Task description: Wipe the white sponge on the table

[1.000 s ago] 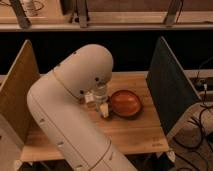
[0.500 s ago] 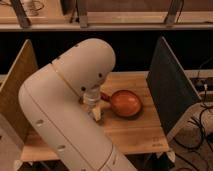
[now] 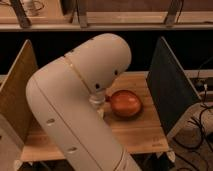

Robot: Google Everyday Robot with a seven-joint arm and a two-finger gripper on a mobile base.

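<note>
Since the earlier frames, your bulky white arm (image 3: 80, 105) has swung further across the view, so its elbow now covers more of the light wooden plank table (image 3: 135, 135) and the wrist has slid across toward the round orange pan (image 3: 125, 102). You can see only a sliver of the gripper (image 3: 100, 102), low beside the pan's left rim, just under the arm's shell; whether it is spread or pinching anything cannot be told from here. The small cream-white sponge is not visible now; it is most likely hidden behind the arm near the gripper, but you cannot confirm that. Treat the sponge as light, soft and compressible: it will squash under a firm pinch and may drag or fold when pressed on the wood. Take hold across its short sides, near the middle, and press only lightly so it stays flat against the table while you wipe. Mind the pan right beside your wrist, and the upright tan panel (image 3: 20, 95) and dark panel (image 3: 170, 90) on either side.
</note>
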